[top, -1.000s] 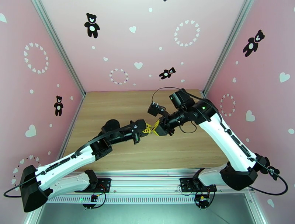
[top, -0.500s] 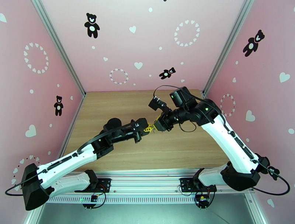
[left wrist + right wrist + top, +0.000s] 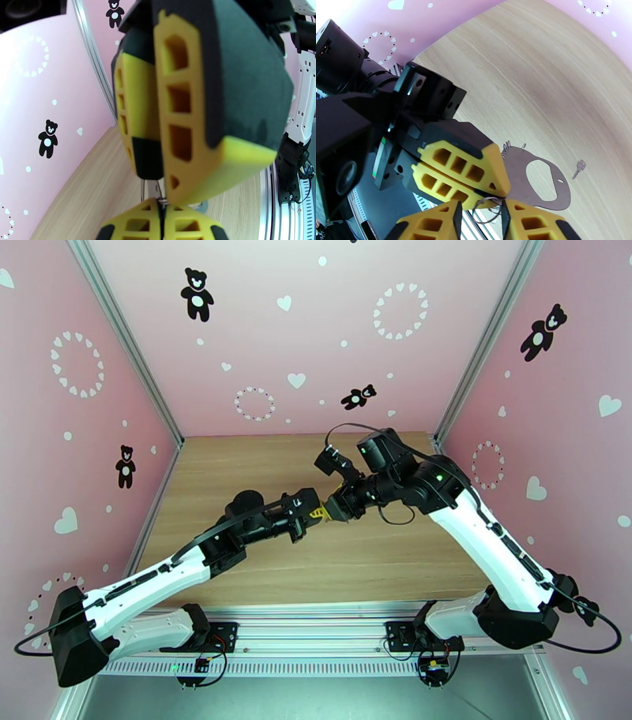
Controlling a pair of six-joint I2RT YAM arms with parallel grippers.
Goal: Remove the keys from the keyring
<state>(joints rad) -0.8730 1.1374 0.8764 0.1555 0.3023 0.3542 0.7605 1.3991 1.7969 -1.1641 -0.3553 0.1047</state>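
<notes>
So the left gripper [image 3: 498, 192] is clamped tight on a thin wire ring [image 3: 484, 203] right at its tips, and the right gripper [image 3: 481, 213] sits nose to nose with it, jaws a little apart either side of that ring. The keyring [image 3: 513, 169], a flat grey oval loop, is at 2 o'clock from the pinch with its near end blocked by the left fingers, can't tell if it hangs or lies on the table [image 3: 537, 79]. One tiny key [image 3: 579, 168] lies loose at 3 o'clock of the loop
</notes>
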